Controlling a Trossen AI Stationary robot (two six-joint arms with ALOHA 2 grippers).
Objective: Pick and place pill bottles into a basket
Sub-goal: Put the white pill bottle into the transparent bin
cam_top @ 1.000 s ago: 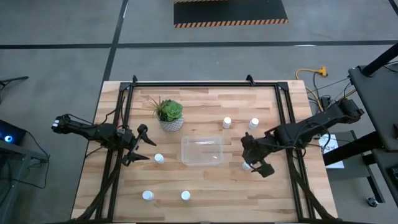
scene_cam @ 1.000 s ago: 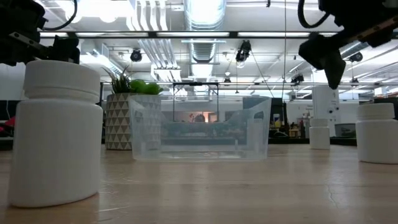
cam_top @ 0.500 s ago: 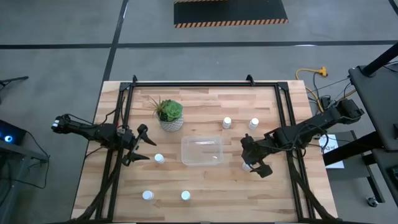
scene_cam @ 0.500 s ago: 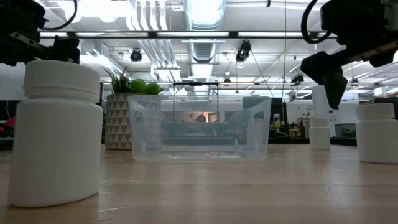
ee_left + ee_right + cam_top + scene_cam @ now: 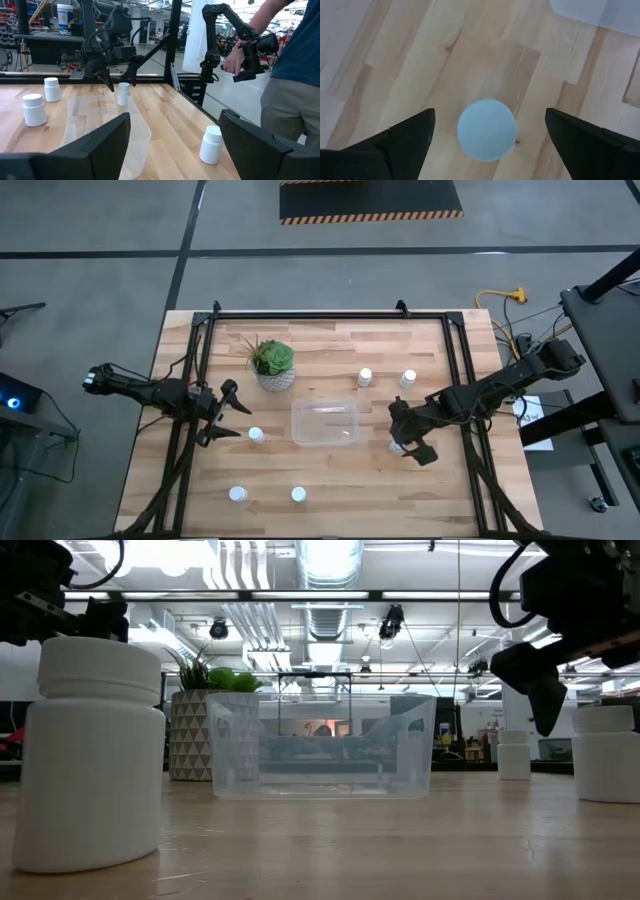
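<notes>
Six small white pill bottles stand upright on the wooden table: two far right [image 5: 365,377] [image 5: 407,378], one left of the basket [image 5: 256,435], two near the front edge [image 5: 237,494] [image 5: 298,494], and one right of the basket [image 5: 397,447]. The clear basket [image 5: 324,421] stands mid-table and holds nothing. My right gripper [image 5: 408,432] is open above that last bottle, whose cap [image 5: 486,129] shows between the two fingers [image 5: 405,140]. My left gripper [image 5: 225,418] is open at the table's left, pointing at the basket [image 5: 105,130].
A green plant in a white patterned pot [image 5: 273,363] stands far left of the basket. Black frame rails run along the table's left, right and far sides. A person [image 5: 292,60] stands beyond the table's front edge, holding a leader arm.
My right gripper has gone down toward the bottle right of the basket, staying open. The bottles and basket have not moved.
</notes>
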